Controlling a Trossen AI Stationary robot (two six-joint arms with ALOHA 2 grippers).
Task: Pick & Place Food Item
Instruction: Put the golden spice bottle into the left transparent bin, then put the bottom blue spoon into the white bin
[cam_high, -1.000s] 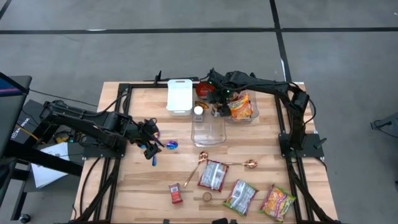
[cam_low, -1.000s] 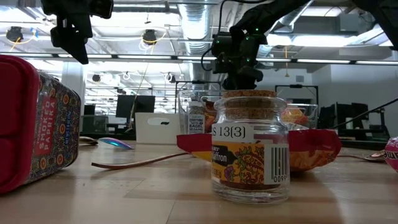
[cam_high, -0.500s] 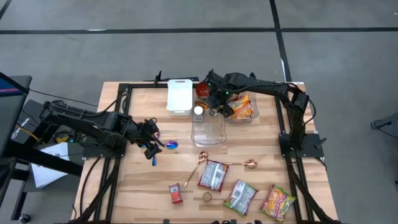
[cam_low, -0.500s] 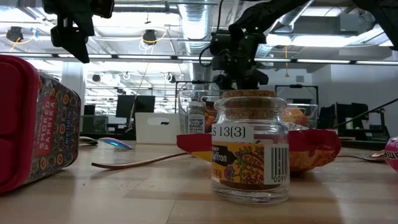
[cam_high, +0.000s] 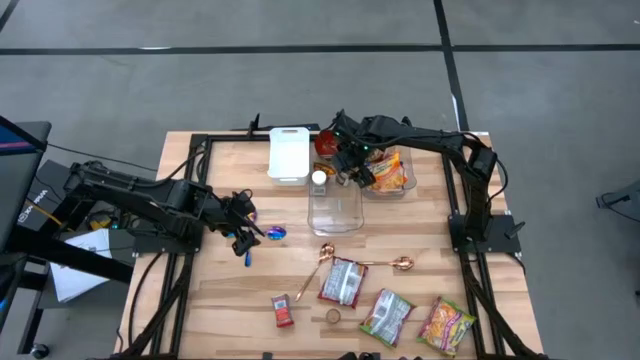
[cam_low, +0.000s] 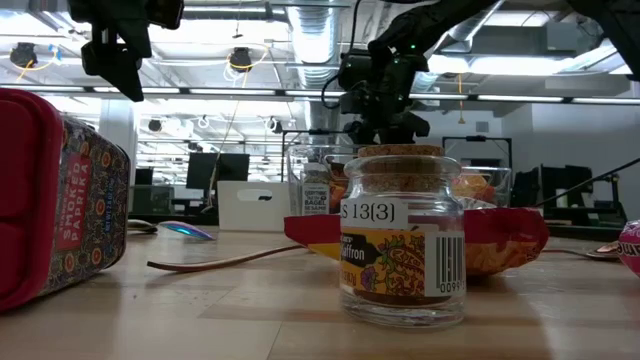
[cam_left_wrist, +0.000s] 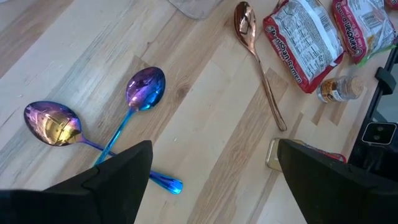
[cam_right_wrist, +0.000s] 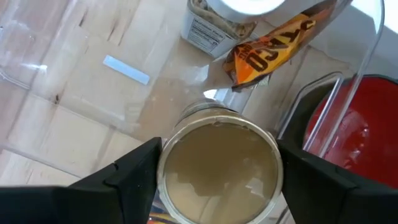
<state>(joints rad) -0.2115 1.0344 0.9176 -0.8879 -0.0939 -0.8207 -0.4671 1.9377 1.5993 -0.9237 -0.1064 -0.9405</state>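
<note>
Right wrist view: round glass jar (cam_right_wrist: 216, 163), tan lid, between my right jaws.
Left jaws: open over iridescent spoons (cam_left_wrist: 144, 91).

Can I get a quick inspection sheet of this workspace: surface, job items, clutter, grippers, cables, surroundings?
Surface: light wooden table in a black frame.
Job's things: cork-lidded jar between the right gripper's fingers; clear bin at table centre; second clear bin holding an orange snack bag.
Clutter: white container, snack packets along the near edge, copper spoons, two iridescent spoons, red paprika tin, saffron jar.
Grippers: right gripper straddles the jar, fingers wide; left gripper open, hovering over the spoons.
Cables: black cables run along both arms.
Surroundings: grey floor; office room behind the table.
</note>
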